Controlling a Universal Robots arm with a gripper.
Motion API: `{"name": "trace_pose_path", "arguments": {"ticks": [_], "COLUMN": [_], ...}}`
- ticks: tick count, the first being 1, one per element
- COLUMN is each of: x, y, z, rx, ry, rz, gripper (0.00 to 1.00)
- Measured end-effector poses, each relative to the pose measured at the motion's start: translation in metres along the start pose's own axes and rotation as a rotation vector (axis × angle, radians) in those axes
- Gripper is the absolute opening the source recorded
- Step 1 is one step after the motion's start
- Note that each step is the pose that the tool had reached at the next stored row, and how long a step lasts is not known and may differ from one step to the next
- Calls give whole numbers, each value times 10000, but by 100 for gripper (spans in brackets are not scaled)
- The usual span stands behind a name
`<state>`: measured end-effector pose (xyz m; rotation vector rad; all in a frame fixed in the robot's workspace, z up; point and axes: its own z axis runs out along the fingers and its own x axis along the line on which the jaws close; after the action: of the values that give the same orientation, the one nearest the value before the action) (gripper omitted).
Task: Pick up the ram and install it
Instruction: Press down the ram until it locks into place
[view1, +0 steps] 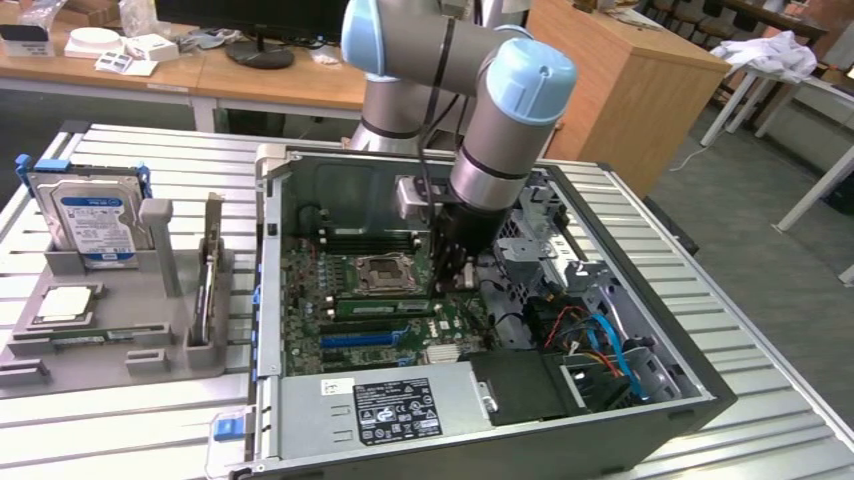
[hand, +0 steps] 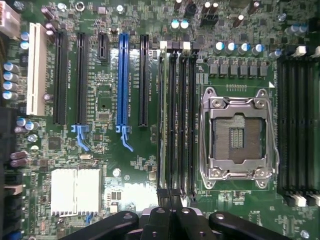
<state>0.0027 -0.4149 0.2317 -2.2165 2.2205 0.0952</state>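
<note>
The open computer case (view1: 534, 400) lies on its side on the slatted metal worktop (view1: 134, 430), with the green motherboard (view1: 334, 330) facing up inside it. Around the arm's working spot stand the empty processor socket (view1: 378, 273) with its metal frame, a blue expansion slot (view1: 363, 338) nearer the power supply (view1: 380, 405), and a tangle of blue and orange cables (view1: 607, 345) toward the exterior view's right. On the exterior view's left a grey holder tray (view1: 94, 340) carries an upright hard drive (view1: 94, 222) and a silver processor chip (view1: 67, 305), well apart from the case.

The robot arm (view1: 501, 130) reaches steeply down into the case, its wrist nearly vertical, and the gripper (view1: 451, 275) hangs just beside the socket, over the bank of memory slots.

In the wrist view the black fingers (hand: 160, 225) sit close together at the near end of those slots (hand: 186, 120). The ram (hand: 161, 120) shows as a thin green edge-on stick standing in the outermost slot of the bank, on the side away from the socket (hand: 239, 135). Whether the fingers truly grip its end or merely rest against it cannot be told. A second bank of empty black slots (hand: 300, 120) lies on the far side of the socket, and a silver heatsink (hand: 76, 190) sits beyond the blue slot (hand: 122, 80).
</note>
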Motion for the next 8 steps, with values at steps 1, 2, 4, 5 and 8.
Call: {"name": "trace_pose_path", "arguments": {"ticks": [1,2,4,5,8], "x": [-1,-1,-3,-4,-7], "y": [1,1,3,4,6], "z": [-22,-43,-88,-108,-168], "rx": [0,-1,-2,-2,-2], "ry": [2,3,4,2,3], "rz": [0,-1,0,-1,-1], "gripper": [11,11,11,11,11]}}
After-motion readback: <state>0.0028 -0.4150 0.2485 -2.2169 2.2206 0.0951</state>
